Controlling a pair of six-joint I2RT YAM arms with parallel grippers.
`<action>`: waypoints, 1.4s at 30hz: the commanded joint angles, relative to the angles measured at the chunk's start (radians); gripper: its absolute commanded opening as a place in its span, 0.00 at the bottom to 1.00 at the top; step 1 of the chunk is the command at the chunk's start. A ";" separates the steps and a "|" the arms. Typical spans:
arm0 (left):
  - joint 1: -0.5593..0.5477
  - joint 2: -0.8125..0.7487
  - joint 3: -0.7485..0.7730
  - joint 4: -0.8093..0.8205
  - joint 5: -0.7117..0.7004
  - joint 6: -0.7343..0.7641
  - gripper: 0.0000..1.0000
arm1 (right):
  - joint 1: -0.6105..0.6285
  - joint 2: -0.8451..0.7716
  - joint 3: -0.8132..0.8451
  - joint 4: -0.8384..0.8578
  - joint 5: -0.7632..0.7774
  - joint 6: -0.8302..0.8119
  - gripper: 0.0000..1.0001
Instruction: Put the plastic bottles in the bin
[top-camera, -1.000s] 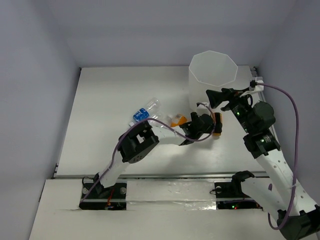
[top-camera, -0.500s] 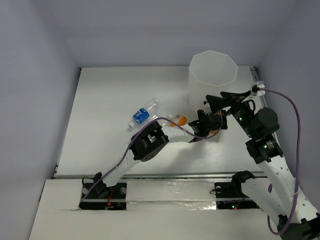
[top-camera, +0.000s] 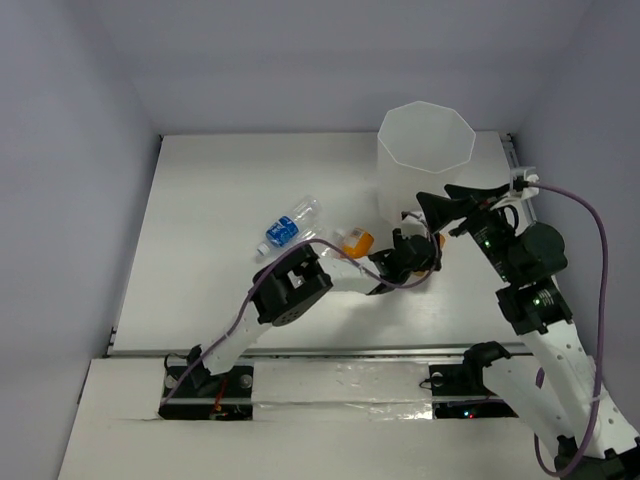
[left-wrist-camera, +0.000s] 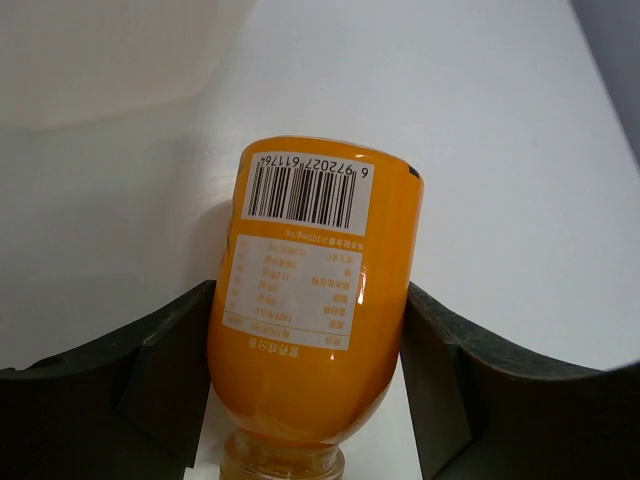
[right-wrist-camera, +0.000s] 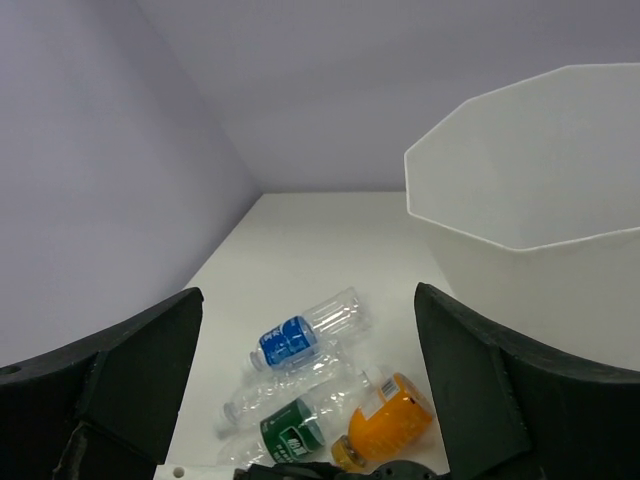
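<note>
Left gripper (left-wrist-camera: 310, 300) is clamped on the held orange bottle (left-wrist-camera: 315, 340): fingers (left-wrist-camera: 165, 380) press both flanks of the body, neck toward the wrist, base pointing away, barcode label (left-wrist-camera: 305, 190) facing up. The bottle sits just beside the foot of the bin (right-wrist-camera: 530, 290), on its near side; cannot tell if it rests on the table (top-camera: 220, 200) or is just off it. Right gripper (right-wrist-camera: 307, 293) is wide apart with nothing between the fingers, hovering by the bin wall near the left gripper. Other bottles lie on their sides in a loose cluster left of the bin: second orange bottle (right-wrist-camera: 392, 420), green-label bottle (right-wrist-camera: 290, 432) just beside it, clear bottle (right-wrist-camera: 285, 392), blue-label bottle (right-wrist-camera: 292, 340) farthest out. Handling guess: small thin plastic, light; the orange ones may be full, so stiffer and a bit heavier than the clear ones, which look empty and would dent under a hard squeeze. Smooth round body plus glossy label means slippery, so it can roll or twist in the jaws. Best hold is across the mid-body as here, not the neck; the bin is tall, so the lift must clear the rim before release
</note>
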 joint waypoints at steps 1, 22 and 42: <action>-0.037 -0.158 -0.121 0.032 0.021 0.064 0.43 | 0.009 -0.056 0.012 0.004 0.006 0.007 0.90; 0.044 -0.953 -0.470 0.233 0.001 0.348 0.43 | 0.009 -0.251 -0.077 -0.189 0.316 0.017 0.43; 0.253 -0.332 0.382 0.182 0.230 0.444 0.43 | 0.140 0.073 -0.395 0.176 0.149 0.170 0.62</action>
